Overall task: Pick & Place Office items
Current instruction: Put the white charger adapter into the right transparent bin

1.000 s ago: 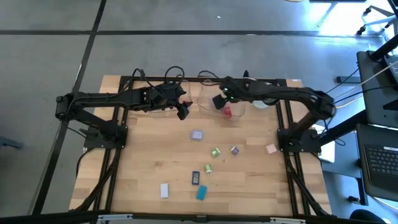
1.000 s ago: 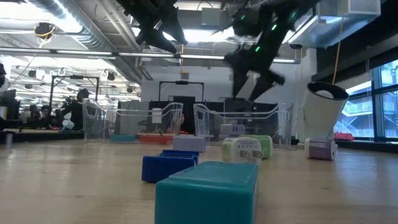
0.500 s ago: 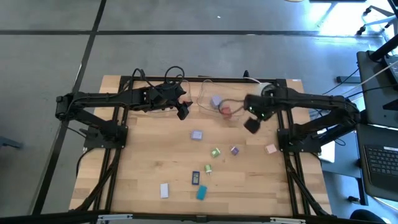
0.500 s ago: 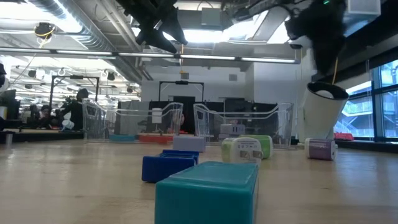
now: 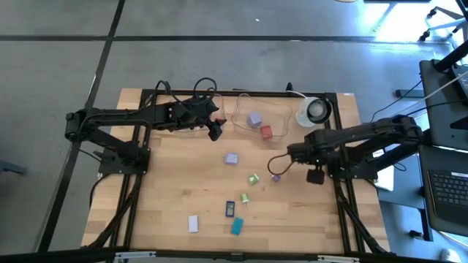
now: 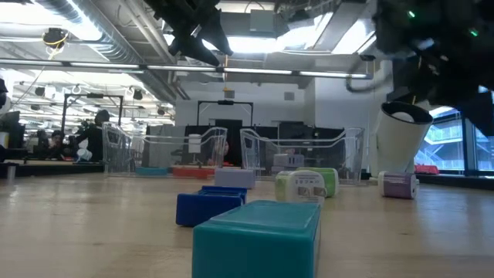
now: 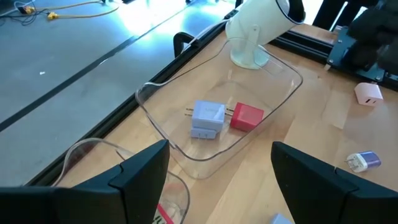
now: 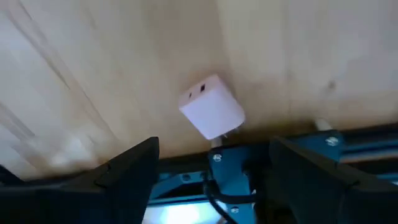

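Starting on the left, the left gripper hangs above the back of the counter, fingers spread wide with nothing between them, its arm stretched in flat from the left edge. Just past it sits a clear tray holding a lilac block and a red block side by side, the two nearly touching, metal prongs showing on the lilac one. A tilted white cup-shaped holder stands beyond the tray's far end.

Out on the open counter the loose pieces are scattered: a white block near the front, a dark blue block and a teal block close together, another lilac piece further back, and two green-and-white pieces toward the middle. A small purple piece lies just beside them.

Over to the right, the right gripper is low by the counter's right edge, arm folded back on itself. Its fingers stand wide apart, empty, and right in front of them lies a pale pink block, two small slots on one face, resting on the wood beside the dark frame rail.
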